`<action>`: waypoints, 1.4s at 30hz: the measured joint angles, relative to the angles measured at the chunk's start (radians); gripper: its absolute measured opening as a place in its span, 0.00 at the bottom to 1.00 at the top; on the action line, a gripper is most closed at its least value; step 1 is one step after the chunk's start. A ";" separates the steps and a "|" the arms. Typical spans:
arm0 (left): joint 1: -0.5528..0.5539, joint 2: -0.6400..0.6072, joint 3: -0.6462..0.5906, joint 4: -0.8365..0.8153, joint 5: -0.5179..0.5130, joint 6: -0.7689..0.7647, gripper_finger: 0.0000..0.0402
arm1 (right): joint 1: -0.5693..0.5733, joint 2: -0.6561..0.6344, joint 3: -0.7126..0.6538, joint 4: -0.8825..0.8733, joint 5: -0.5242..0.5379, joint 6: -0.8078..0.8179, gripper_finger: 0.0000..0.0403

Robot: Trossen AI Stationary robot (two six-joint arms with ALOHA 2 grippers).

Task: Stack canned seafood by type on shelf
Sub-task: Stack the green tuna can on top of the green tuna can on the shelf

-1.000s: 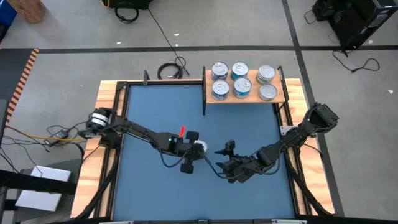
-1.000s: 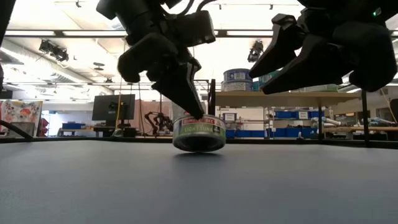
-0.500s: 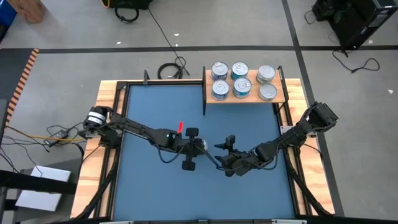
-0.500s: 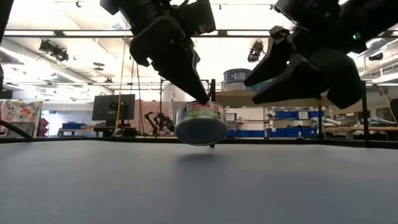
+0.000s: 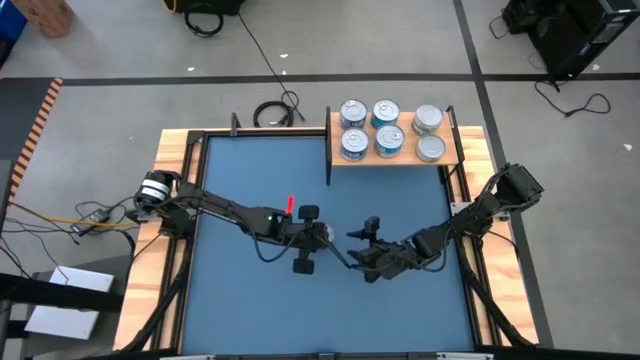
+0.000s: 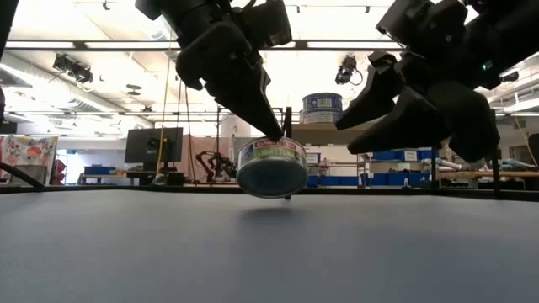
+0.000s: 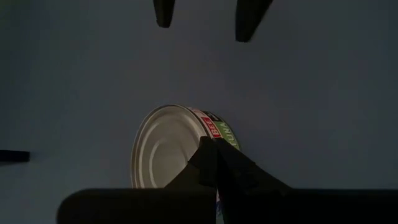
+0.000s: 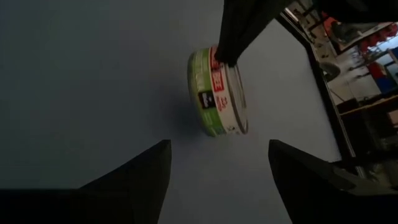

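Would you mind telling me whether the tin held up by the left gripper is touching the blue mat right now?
Apart. The low view shows the tin pinched at its rim by the left gripper, with a clear gap and a shadow between its bottom and the blue mat.

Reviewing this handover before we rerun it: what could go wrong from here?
1. The left gripper holds the tin by its rim only, tilted and clear of the blue mat; it could slip or swing out.
2. The right gripper is open and aimed at the tin's side; a misjudged approach could knock it loose before it closes.
3. The shelf already holds six tins, leaving little room.
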 joint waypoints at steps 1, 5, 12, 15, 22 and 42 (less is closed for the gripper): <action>0.002 0.000 0.000 0.000 0.000 0.000 0.00 | -0.002 0.000 0.000 0.010 -0.006 0.002 0.68; 0.006 0.000 0.000 0.000 0.000 0.001 0.00 | -0.003 0.000 0.004 0.041 -0.009 0.001 0.68; 0.005 -0.020 0.000 0.003 0.000 0.012 0.00 | -0.004 0.000 0.071 0.037 -0.012 0.018 0.68; 0.005 -0.047 0.000 0.001 0.000 0.012 0.00 | -0.004 0.000 0.086 0.030 -0.013 0.031 0.68; 0.005 -0.099 0.002 0.010 0.000 0.005 0.00 | -0.013 0.000 0.086 0.001 -0.004 0.066 0.68; -0.051 -0.098 -0.182 0.233 0.130 0.159 0.00 | 0.003 0.000 0.086 -0.054 -0.217 0.215 0.57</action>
